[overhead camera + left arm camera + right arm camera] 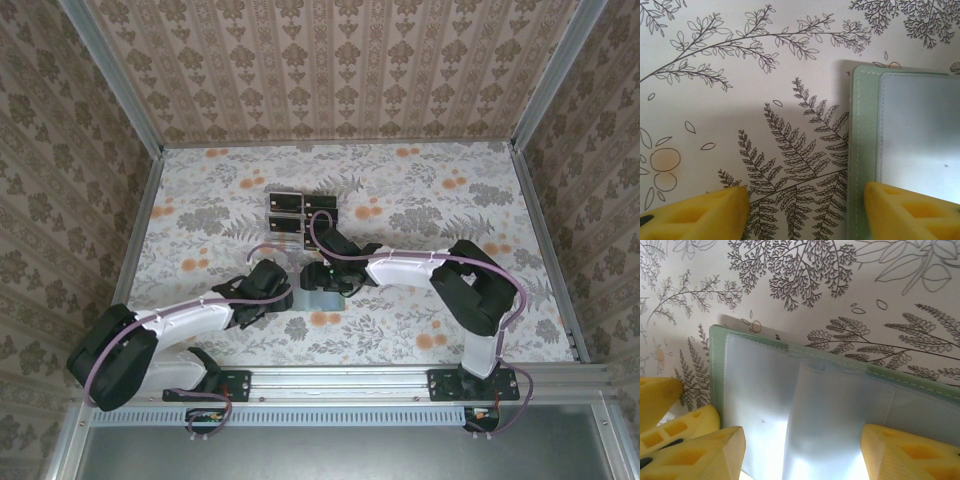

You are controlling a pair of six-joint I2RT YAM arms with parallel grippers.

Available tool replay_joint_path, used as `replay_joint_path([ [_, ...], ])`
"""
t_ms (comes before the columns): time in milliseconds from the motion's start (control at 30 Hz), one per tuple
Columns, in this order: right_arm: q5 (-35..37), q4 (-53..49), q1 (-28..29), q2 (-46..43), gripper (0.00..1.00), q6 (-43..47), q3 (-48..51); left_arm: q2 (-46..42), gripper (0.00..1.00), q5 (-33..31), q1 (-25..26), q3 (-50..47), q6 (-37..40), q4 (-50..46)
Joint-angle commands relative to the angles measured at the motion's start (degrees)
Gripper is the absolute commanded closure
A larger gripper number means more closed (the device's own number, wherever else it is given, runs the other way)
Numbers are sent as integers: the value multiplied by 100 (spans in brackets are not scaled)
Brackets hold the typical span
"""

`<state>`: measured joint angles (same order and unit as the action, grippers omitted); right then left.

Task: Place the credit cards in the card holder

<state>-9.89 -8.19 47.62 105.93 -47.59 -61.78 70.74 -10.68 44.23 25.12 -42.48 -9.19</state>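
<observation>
The left fingers [710,212] stand spread, grasping nothing, astride the left edge of the card holder [864,150], open flat on the worktop [740,65]; the right fingers [700,455], also released, straddle its clear pocket. Probably light, floppy and slick, it wants pinning by its stitched border; the thin, stiff-looking credit cards [300,213] lie beyond it.

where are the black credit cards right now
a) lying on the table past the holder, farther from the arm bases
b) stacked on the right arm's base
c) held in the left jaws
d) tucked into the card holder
a: in the top view the credit cards lie clustered on the table, apart from the card holder and on its far side from the arm bases.
</observation>
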Motion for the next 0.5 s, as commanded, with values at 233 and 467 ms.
replay_joint_path([
  [233, -258, 199, 3, 198, 35, -393, 25, -790, 33, 402, 52, -429, -12, 156],
  [467, -327, 244, 8, 244, 32, -643, 34, -1451, 26, 461, 278, -809, 24, 429],
])
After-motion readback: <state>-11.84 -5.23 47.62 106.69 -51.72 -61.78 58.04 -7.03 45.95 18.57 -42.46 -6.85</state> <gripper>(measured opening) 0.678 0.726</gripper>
